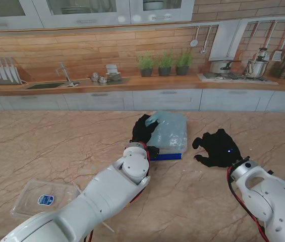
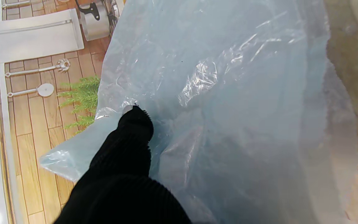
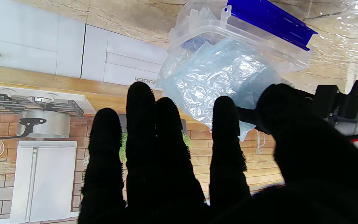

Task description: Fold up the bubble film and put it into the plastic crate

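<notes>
Two black-gloved hands work at the middle of a marble-patterned counter (image 1: 41, 146), where a pale blue bubble film (image 1: 168, 130) sits bunched in a clear plastic crate (image 1: 175, 149) with a blue latch (image 1: 165, 157) on its near edge. The left hand (image 1: 143, 132) is at the crate's left side, its fingers (image 2: 134, 123) closed on the film's upper left corner, which stands above the crate rim. The right hand (image 1: 218, 147) hovers just to the right of the crate, apart from it, fingers (image 3: 140, 124) spread and holding nothing. Nearer the robot on the left, a clear lid (image 1: 44, 198) with a blue label lies flat on the counter, well apart from the crate.
</notes>
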`<action>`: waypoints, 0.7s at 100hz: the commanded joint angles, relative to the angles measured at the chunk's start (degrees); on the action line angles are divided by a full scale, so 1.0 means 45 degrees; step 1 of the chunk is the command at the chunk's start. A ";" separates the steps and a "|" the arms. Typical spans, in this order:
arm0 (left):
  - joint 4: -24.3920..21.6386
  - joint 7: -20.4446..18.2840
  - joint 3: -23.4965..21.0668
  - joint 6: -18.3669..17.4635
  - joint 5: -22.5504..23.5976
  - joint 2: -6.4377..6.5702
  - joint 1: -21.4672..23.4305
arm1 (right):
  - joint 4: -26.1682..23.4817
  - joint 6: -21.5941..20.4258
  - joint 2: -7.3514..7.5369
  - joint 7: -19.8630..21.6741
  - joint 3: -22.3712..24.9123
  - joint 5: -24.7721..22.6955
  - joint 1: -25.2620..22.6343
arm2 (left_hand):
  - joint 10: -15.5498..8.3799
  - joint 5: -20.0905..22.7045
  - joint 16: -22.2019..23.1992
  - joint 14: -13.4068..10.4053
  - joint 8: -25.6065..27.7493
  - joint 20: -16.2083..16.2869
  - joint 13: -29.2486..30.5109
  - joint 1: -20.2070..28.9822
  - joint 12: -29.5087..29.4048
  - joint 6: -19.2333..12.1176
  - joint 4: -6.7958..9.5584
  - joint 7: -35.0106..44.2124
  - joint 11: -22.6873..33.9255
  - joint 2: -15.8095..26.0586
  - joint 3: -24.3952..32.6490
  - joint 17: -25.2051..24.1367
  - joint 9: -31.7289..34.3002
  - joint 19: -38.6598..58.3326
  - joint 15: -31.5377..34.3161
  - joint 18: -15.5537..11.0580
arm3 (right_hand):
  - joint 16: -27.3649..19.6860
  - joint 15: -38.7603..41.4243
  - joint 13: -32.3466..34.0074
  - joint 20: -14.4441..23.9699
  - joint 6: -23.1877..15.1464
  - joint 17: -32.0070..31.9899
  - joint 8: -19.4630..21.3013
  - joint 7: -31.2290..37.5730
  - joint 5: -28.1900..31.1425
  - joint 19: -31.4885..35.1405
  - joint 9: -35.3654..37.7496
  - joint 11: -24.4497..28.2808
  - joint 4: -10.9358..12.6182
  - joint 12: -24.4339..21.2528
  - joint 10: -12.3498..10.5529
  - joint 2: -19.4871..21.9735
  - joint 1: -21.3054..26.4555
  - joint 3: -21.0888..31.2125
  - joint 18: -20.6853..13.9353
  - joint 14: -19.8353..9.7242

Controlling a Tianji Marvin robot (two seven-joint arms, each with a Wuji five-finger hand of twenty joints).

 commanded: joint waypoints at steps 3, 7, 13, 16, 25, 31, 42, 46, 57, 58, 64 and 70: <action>0.0274 0.0106 0.0090 -0.0157 0.0353 -0.0175 -0.0066 | 0.0026 0.0032 -0.0025 0.0046 -0.0133 0.0048 0.0104 | -0.0545 -0.0439 0.0005 -0.0338 -0.0021 0.0305 -0.0209 0.1330 0.0014 -0.0512 0.0496 0.0132 0.0442 0.0737 -0.1090 0.0108 -0.0349 -0.0390 -0.0126 -0.0957 | 0.0067 -0.0154 -0.0252 0.0369 -0.0094 -0.0030 -0.0098 0.0202 -0.0367 -0.0312 -0.0225 -0.0177 0.0484 0.0222 0.0134 0.0505 0.0526 -0.0226 0.0061 0.0016; 0.0442 0.0164 0.0138 -0.0221 0.0567 -0.0210 -0.0120 | 0.0056 0.0047 -0.0030 0.0058 -0.0196 0.0095 0.0167 | -0.0566 -0.0464 0.0000 -0.0369 -0.0001 0.0348 -0.0208 0.1489 0.0007 -0.0582 0.0546 0.0100 0.0464 0.0762 -0.1280 0.0120 -0.0354 -0.0415 -0.0137 -0.0978 | 0.0066 -0.0157 -0.0259 0.0374 -0.0108 -0.0018 -0.0098 0.0209 -0.0364 -0.0301 -0.0225 -0.0176 0.0479 0.0222 0.0130 0.0494 0.0528 -0.0231 0.0056 0.0010; 0.0663 0.0262 0.0211 -0.0304 0.0876 -0.0256 -0.0190 | 0.0101 0.0065 -0.0035 0.0093 -0.0297 0.0160 0.0272 | -0.0585 -0.0514 -0.0004 -0.0369 -0.0042 0.0336 -0.0210 0.1501 0.0010 -0.0635 0.0551 0.0071 0.0463 0.0742 -0.1190 0.0121 -0.0389 -0.0425 -0.0144 -0.0977 | 0.0065 -0.0152 -0.0249 0.0385 -0.0135 -0.0011 -0.0098 0.0228 -0.0376 -0.0282 -0.0232 -0.0176 0.0475 0.0222 0.0143 0.0500 0.0556 -0.0224 0.0050 0.0014; 0.0747 0.0302 0.0247 -0.0333 0.1011 -0.0271 -0.0216 | 0.0126 0.0073 -0.0036 0.0113 -0.0351 0.0187 0.0328 | -0.0600 -0.0540 -0.0012 -0.0406 -0.0066 0.0326 -0.0216 0.1501 0.0009 -0.0665 0.0536 0.0053 0.0460 0.0731 -0.1154 0.0120 -0.0414 -0.0431 -0.0159 -0.0992 | 0.0067 -0.0144 -0.0232 0.0388 -0.0118 -0.0014 -0.0099 0.0236 -0.0372 -0.0276 -0.0242 -0.0180 0.0468 0.0221 0.0145 0.0498 0.0542 -0.0235 0.0049 0.0002; 0.1087 0.0435 0.0361 -0.0412 0.1445 -0.0341 -0.0318 | 0.0210 0.0103 -0.0044 0.0181 -0.0520 0.0296 0.0500 | -0.0609 -0.0586 -0.0058 -0.0403 -0.0145 0.0278 -0.0226 0.1501 -0.0005 -0.0714 0.0479 0.0002 0.0439 0.0725 -0.1081 0.0099 -0.0496 -0.0481 -0.0240 -0.1020 | 0.0061 -0.0157 -0.0268 0.0395 -0.0133 -0.0020 -0.0111 0.0241 -0.0386 -0.0264 -0.0235 -0.0172 0.0467 0.0224 0.0138 0.0511 0.0546 -0.0233 0.0046 0.0013; 0.1341 0.0499 0.0437 -0.0471 0.1723 -0.0391 -0.0398 | 0.0264 0.0126 -0.0048 0.0229 -0.0630 0.0364 0.0606 | -0.0623 -0.0601 -0.0107 -0.0426 -0.0198 0.0245 -0.0250 0.1501 -0.0028 -0.0765 0.0467 -0.0032 0.0408 0.0710 -0.1029 0.0080 -0.0555 -0.0532 -0.0333 -0.1048 | 0.0062 -0.0153 -0.0268 0.0400 -0.0123 -0.0016 -0.0117 0.0244 -0.0393 -0.0254 -0.0246 -0.0175 0.0467 0.0223 0.0138 0.0512 0.0546 -0.0238 0.0053 0.0019; 0.1749 0.0594 0.0549 -0.0591 0.2122 -0.0479 -0.0522 | 0.0409 0.0148 -0.0047 0.0293 -0.0819 0.0449 0.0815 | -0.0617 -0.0623 -0.0251 -0.0476 -0.0300 0.0166 -0.0255 0.1501 -0.0108 -0.0831 0.0448 -0.0099 0.0325 0.0667 -0.0910 0.0041 -0.0641 -0.0703 -0.0600 -0.1115 | 0.0061 -0.0150 -0.0256 0.0406 -0.0144 -0.0007 -0.0120 0.0263 -0.0400 -0.0241 -0.0247 -0.0172 0.0476 0.0223 0.0122 0.0513 0.0602 -0.0217 0.0040 -0.0002; 0.1875 0.0614 0.0586 -0.0636 0.2243 -0.0504 -0.0557 | 0.0465 0.0166 -0.0047 0.0318 -0.0895 0.0481 0.0896 | -0.0618 -0.0627 -0.0296 -0.0486 -0.0325 0.0150 -0.0233 0.1500 -0.0144 -0.0844 0.0425 -0.0115 0.0287 0.0650 -0.0902 0.0041 -0.0666 -0.0759 -0.0681 -0.1114 | 0.0059 -0.0154 -0.0265 0.0408 -0.0151 0.0001 -0.0119 0.0283 -0.0409 -0.0235 -0.0244 -0.0169 0.0471 0.0224 0.0119 0.0513 0.0631 -0.0214 0.0038 -0.0003; 0.2241 0.0733 0.0685 -0.0732 0.2586 -0.0597 -0.0660 | 0.0667 0.0257 -0.0058 0.0372 -0.1155 0.0622 0.1186 | -0.0595 -0.0632 -0.0420 -0.0482 -0.0439 0.0135 -0.0232 0.1500 -0.0263 -0.0943 0.0447 -0.0218 0.0172 0.0354 -0.0681 0.0023 -0.0794 -0.0954 -0.0925 -0.1100 | 0.0057 -0.0144 -0.0247 0.0412 -0.0188 0.0016 -0.0128 0.0353 -0.0465 -0.0218 -0.0258 -0.0158 0.0453 0.0227 0.0119 0.0530 0.0761 -0.0191 0.0043 -0.0011; 0.2263 0.0741 0.0695 -0.0733 0.2613 -0.0602 -0.0667 | 0.0689 0.0267 -0.0059 0.0375 -0.1181 0.0638 0.1217 | -0.0587 -0.0639 -0.0425 -0.0479 -0.0450 0.0135 -0.0231 0.1500 -0.0270 -0.0947 0.0453 -0.0231 0.0165 0.0321 -0.0656 0.0017 -0.0804 -0.0967 -0.0936 -0.1099 | 0.0057 -0.0142 -0.0244 0.0413 -0.0190 0.0020 -0.0128 0.0360 -0.0461 -0.0215 -0.0256 -0.0155 0.0452 0.0228 0.0116 0.0532 0.0770 -0.0188 0.0042 -0.0017; 0.2348 0.0760 0.0758 -0.0717 0.2777 -0.0602 -0.0693 | 0.0823 0.0337 -0.0070 0.0402 -0.1342 0.0744 0.1410 | -0.0565 -0.0632 -0.0533 -0.0491 -0.0552 0.0140 -0.0231 0.1435 -0.0351 -0.1027 0.0462 -0.0354 0.0102 0.0062 -0.0322 -0.0003 -0.0931 -0.1193 -0.1199 -0.1069 | 0.0058 -0.0133 -0.0239 0.0419 -0.0216 0.0036 -0.0138 0.0404 -0.0478 -0.0192 -0.0259 -0.0145 0.0435 0.0231 0.0122 0.0525 0.0794 -0.0196 0.0037 -0.0027; 0.2492 0.0819 0.0836 -0.0720 0.3008 -0.0613 -0.0738 | 0.0964 0.0425 -0.0084 0.0447 -0.1514 0.0875 0.1616 | -0.0571 -0.0756 -0.0509 -0.0518 -0.0592 0.0587 -0.0248 0.0903 -0.0537 -0.1064 0.0235 -0.0579 0.0067 -0.0395 0.0976 0.0060 -0.1090 -0.1715 -0.1438 -0.1060 | 0.0055 -0.0134 -0.0251 0.0421 -0.0213 0.0031 -0.0159 0.0423 -0.0492 -0.0180 -0.0281 -0.0143 0.0432 0.0231 0.0134 0.0545 0.0808 -0.0188 0.0031 -0.0018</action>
